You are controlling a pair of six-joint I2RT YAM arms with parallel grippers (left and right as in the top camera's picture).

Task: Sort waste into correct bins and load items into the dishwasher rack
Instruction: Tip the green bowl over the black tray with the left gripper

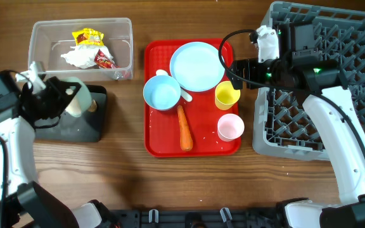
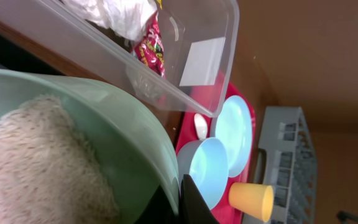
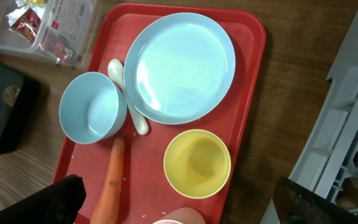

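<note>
Left gripper [image 1: 63, 95] clenched on the rim of the bowl of rice [image 1: 80, 98], which is tilted over the black bin [image 1: 75, 130] at the bench's left edge.

Clear bin [image 1: 43, 38] at the far-left corner holds a yellow wrapper [image 1: 87, 37], a red wrapper [image 1: 104, 60] and tissue [image 1: 78, 57].

Red tray [image 1: 163, 142], mid-bench:
- plate [image 1: 197, 65] at the far edge
- empty bowl [image 1: 162, 93] at the left edge
- carrot [image 1: 184, 126] toward the near edge
- yellow cup [image 1: 227, 95] and pink cup [image 1: 230, 126] along the right edge

Rack [image 1: 277, 133] at the bench's right edge.

Right gripper [image 1: 233, 69] over the tray's far-right corner, jaws spread wide, grasping nothing.

White arm links [image 1: 342, 130], black joints [image 1: 294, 71], a looping black cable [image 1: 224, 45].
</note>
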